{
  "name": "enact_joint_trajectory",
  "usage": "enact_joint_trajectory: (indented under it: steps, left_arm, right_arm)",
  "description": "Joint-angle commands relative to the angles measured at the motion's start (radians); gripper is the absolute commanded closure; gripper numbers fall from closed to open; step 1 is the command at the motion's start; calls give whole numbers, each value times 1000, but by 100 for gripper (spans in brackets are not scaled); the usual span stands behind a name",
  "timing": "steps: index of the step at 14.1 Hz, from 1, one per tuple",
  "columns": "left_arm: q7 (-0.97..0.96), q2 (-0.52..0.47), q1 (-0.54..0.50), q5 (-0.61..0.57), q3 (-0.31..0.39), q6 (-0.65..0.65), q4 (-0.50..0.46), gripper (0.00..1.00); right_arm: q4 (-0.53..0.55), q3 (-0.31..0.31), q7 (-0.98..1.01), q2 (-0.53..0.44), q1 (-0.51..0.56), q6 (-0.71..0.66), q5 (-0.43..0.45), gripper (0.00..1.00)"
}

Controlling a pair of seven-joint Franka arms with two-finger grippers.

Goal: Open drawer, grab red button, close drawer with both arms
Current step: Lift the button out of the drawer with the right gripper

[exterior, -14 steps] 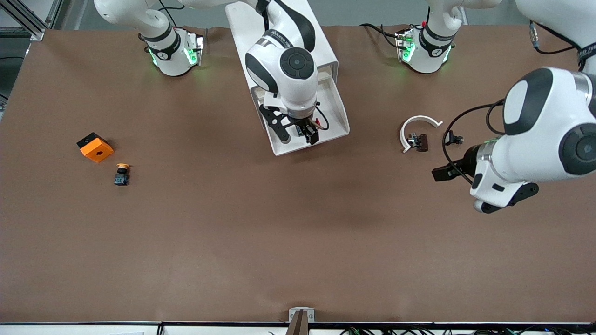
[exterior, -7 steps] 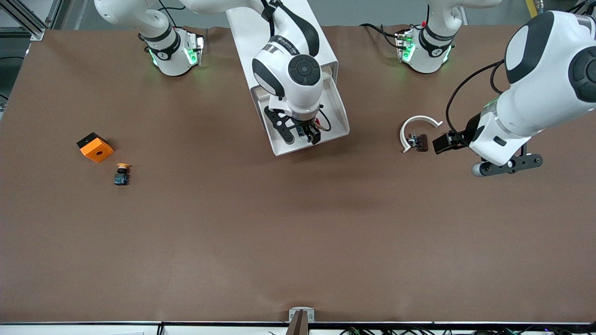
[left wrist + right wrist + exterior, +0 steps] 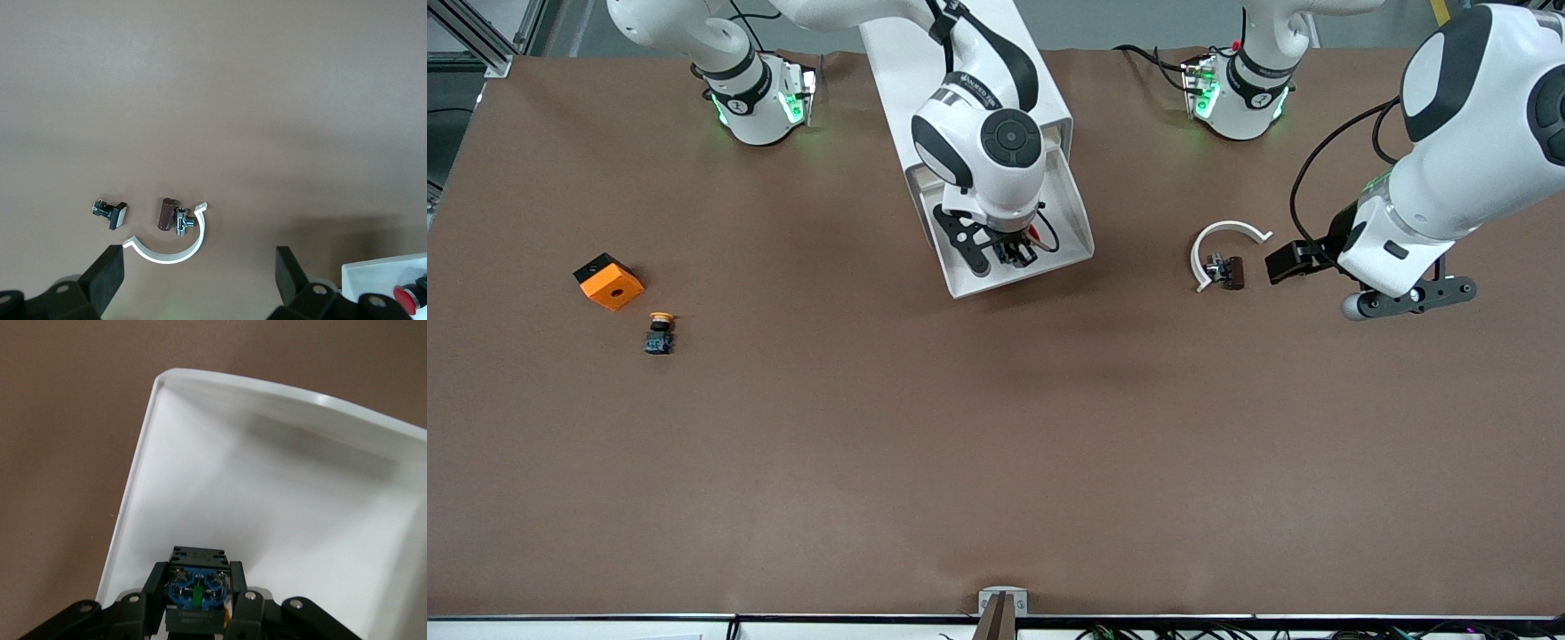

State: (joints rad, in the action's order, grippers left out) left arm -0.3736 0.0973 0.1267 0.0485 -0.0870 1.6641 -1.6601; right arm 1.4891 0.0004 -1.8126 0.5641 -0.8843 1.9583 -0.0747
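Observation:
The drawer (image 3: pixel 1074 224) stands pulled out of the white cabinet (image 3: pixel 898 62), toward the front camera. My right gripper (image 3: pixel 1016 254) is down inside it, shut on the button (image 3: pixel 198 590). In the right wrist view the right gripper (image 3: pixel 198 587) clamps the button's black-and-blue body from both sides. The button's red cap (image 3: pixel 1033 233) peeks out beside the fingers. My left gripper (image 3: pixel 1288 263) hangs open over the table toward the left arm's end, beside a white C-shaped ring (image 3: pixel 1225 238). In the left wrist view the left gripper (image 3: pixel 199 267) holds nothing, and the drawer's corner (image 3: pixel 377 277) shows with the red cap (image 3: pixel 405 297).
A yellow-capped button (image 3: pixel 660 334) and an orange block (image 3: pixel 609 281) lie toward the right arm's end. A small brown part (image 3: pixel 1232 272) sits in the ring's mouth, with a small black piece (image 3: pixel 113 215) beside it. Bare brown table fills the half nearer the front camera.
My right gripper has closed on the button inside the drawer. The left arm has swung away from the front camera and now hangs beside the white ring.

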Motion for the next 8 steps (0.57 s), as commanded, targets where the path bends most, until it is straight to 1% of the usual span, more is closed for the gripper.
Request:
enact_joint_trajectory:
  steps: [1,3,4,5,6,8]
  left_arm:
    - [13,-22,-6,-21,-8,14,-26,0]
    - [13,-22,-6,-22,-8,16,-23,0]
    - [13,-22,-6,-22,-8,16,-21,0]
    - [13,-19,-4,-22,-8,17,-21,0]
    - [13,-16,-4,-22,-8,19,-21,0]
    - [13,-13,-4,-22,-8,22,-23,0]
  right_arm:
    - [-12,-3,1,16,-2,2,-16,80]
    - [-45,-7,-1,4,14,-9,-14,80]
    - [-71,-7,1,-1,34,-40,-14,80]
    - [-107,-5,15,-1,59,-102,-13,79]
    - [-157,-5,77,-1,79,-172,-14,79]
    - [-203,-10,218,-6,119,-287,-11,79]
